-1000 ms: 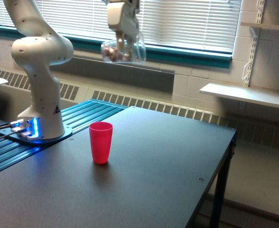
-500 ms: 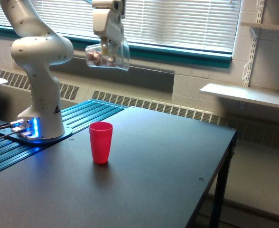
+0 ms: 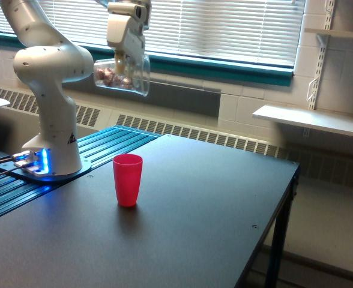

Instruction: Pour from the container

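- While the container (image 3: 121,75) hangs high above the worktop (image 3: 182,216), the gripper (image 3: 121,59) grips it from above, the fingers closed on its wall around the middle of its length; it lies tipped well over, its mouth facing the exterior view's right, and the reddish-brown candies (image 3: 109,76) are heaped against the closed end on the exterior view's left.
- The red cup (image 3: 128,179) stands upright on the worktop, well below the container and roughly under its mouth.
- Judged from this, the step in hand is bringing the container into place over the red cup before tipping the candies out.
- To do it well, the arm probably ought to come down so that the container's mouth sits just above the red cup's rim; from the present height the candies would likely bounce or scatter across the worktop.
- The container's mouth is wider than the red cup's opening, so the lower edge of its lip should be centred over that opening, not merely near it.
- Tipping should be slow, since wrapped candies tend to stick and then slide out all at once.
- The red cup looks light and narrow-based; a knock from the container could topple it, so the two are best kept apart.
- The robot base (image 3: 47,162) stands clear, to the exterior view's left of the red cup.
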